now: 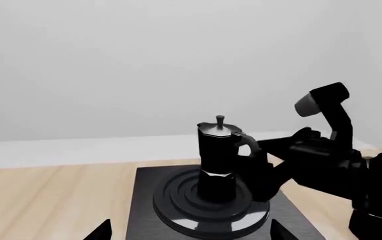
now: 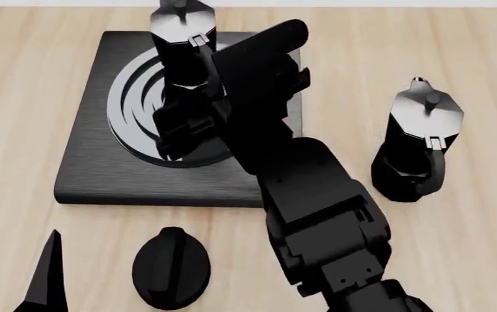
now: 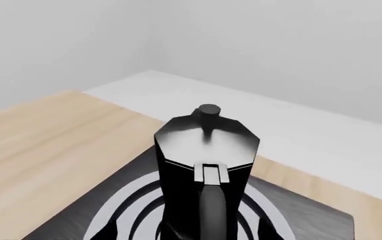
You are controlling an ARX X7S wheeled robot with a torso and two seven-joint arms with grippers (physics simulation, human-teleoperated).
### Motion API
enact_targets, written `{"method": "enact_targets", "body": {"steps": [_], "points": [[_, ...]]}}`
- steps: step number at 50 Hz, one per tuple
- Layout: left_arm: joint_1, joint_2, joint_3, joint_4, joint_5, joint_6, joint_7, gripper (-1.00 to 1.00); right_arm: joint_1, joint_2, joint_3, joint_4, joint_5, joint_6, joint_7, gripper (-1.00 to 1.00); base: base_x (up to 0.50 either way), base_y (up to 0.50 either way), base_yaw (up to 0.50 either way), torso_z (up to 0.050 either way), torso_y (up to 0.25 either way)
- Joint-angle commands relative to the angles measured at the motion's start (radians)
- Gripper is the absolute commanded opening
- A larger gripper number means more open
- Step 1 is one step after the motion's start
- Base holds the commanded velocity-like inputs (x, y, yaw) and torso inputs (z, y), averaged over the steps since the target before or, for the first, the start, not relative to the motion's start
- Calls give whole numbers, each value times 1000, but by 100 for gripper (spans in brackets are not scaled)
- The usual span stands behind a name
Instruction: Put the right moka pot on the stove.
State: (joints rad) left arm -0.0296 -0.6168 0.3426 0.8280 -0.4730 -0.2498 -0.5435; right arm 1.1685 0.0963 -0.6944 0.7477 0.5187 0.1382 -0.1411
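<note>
Your right gripper (image 2: 188,123) hides behind its own arm beside the moka pot (image 2: 183,45) on the stove (image 2: 88,162) (jaw state unreadable); left gripper only partly seen.

A second moka pot (image 2: 419,146) and a round black knob (image 2: 171,266) rest on the wooden table (image 2: 23,78).

The right arm (image 2: 318,201) is matte black, built of blocky angular segments, with one grey-capped cylindrical joint (image 1: 306,105).

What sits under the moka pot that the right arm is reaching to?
The moka pot stands upright on the stove, on its ringed round burner. The burner's centre beneath the pot's base is covered.
</note>
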Motion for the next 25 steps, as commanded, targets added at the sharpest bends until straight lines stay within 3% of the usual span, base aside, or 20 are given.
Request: {"method": "enact_targets", "body": {"steps": [1, 12, 25], "points": [[-2, -1, 1, -4, -4, 0, -1, 100, -64, 91, -17, -280, 44, 133, 80, 100, 0, 0, 0, 0, 0], [-5, 0, -1, -9, -10, -5, -8, 100, -136, 283, 23, -784, 149, 367, 264, 100, 0, 0, 0, 0, 0], [-1, 0, -2, -12, -10, -1, -13, 100, -227, 482, 144, -1203, 314, 521, 455, 100, 0, 0, 0, 0, 0]]}}
